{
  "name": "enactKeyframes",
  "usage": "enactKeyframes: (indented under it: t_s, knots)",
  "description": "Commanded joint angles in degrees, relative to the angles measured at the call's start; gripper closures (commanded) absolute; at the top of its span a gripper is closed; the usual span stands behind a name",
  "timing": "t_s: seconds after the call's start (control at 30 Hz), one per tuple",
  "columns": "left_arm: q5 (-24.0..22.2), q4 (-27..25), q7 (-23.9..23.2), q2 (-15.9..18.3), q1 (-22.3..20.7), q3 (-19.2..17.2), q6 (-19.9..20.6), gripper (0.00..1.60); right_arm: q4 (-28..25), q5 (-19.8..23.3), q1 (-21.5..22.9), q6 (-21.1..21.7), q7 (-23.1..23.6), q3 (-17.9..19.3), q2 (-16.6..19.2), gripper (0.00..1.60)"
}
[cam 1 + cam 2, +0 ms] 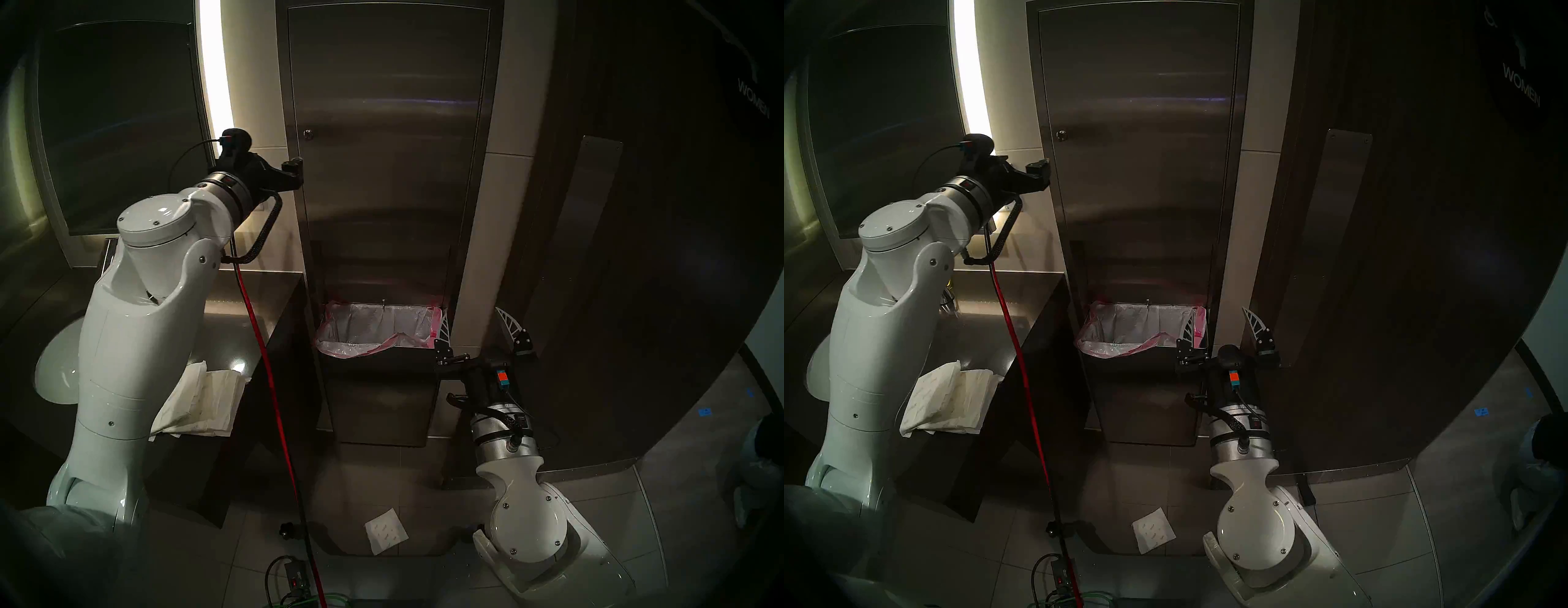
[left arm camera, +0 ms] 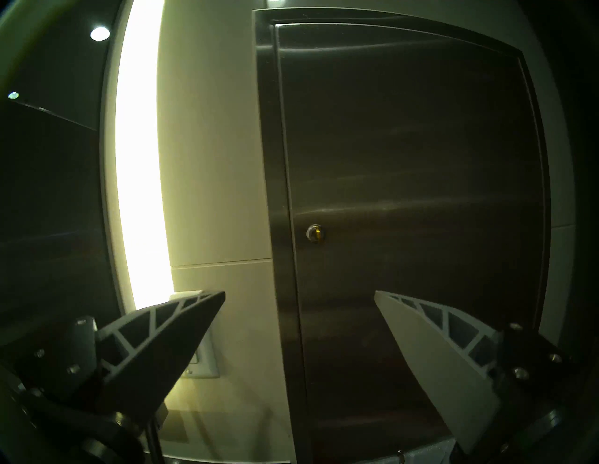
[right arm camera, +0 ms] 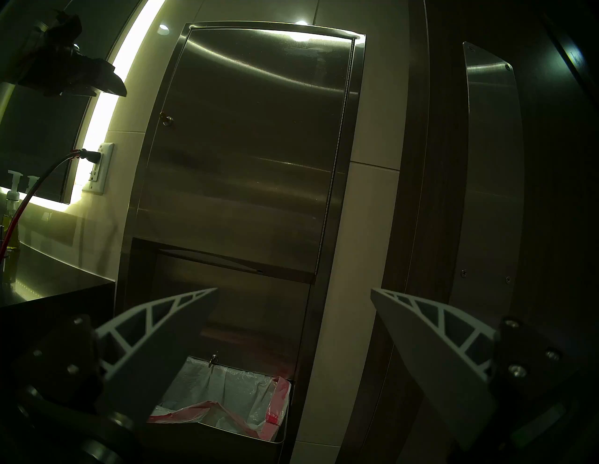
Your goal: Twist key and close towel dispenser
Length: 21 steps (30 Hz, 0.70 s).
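Observation:
The towel dispenser (image 1: 390, 170) is a tall steel wall cabinet, and its long door lies flat against the frame. The small round lock (image 1: 308, 134) sits near the door's left edge. In the left wrist view the brass key (image 2: 316, 233) shows in the lock. It also shows in the right wrist view (image 3: 162, 115). My left gripper (image 2: 299, 293) is open and empty, just below and left of the lock, at the door's left edge (image 1: 299, 172). My right gripper (image 1: 475, 322) is open and empty, low beside the pink-edged bin liner (image 1: 377, 329).
A dark counter (image 1: 254, 305) with a pile of paper towels (image 1: 199, 399) is on the left, under a framed mirror (image 1: 119, 127). A red cable (image 1: 271, 382) runs to a wall outlet (image 3: 99, 168). A brown door with a steel push plate (image 1: 594, 254) is on the right. A paper sheet (image 1: 386, 530) lies on the floor.

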Motion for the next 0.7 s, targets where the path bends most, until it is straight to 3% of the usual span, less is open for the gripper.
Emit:
enactKeyframes:
  t_s: [0.0, 0.67]
  knots:
    - [2.78, 1.84, -1.69, -0.61, -6.48, 1.67, -0.6, 0.0, -0.83, 0.0, 0.35, -0.06, -0.02, 0.07, -0.1, 0.0]
    - [7.15, 14.73, -8.26, -5.84, -17.22, 3.5, -1.85, 0.0, -0.84, 0.14, 0.46, -0.02, -0.28, -0.09, 0.16, 0.0]
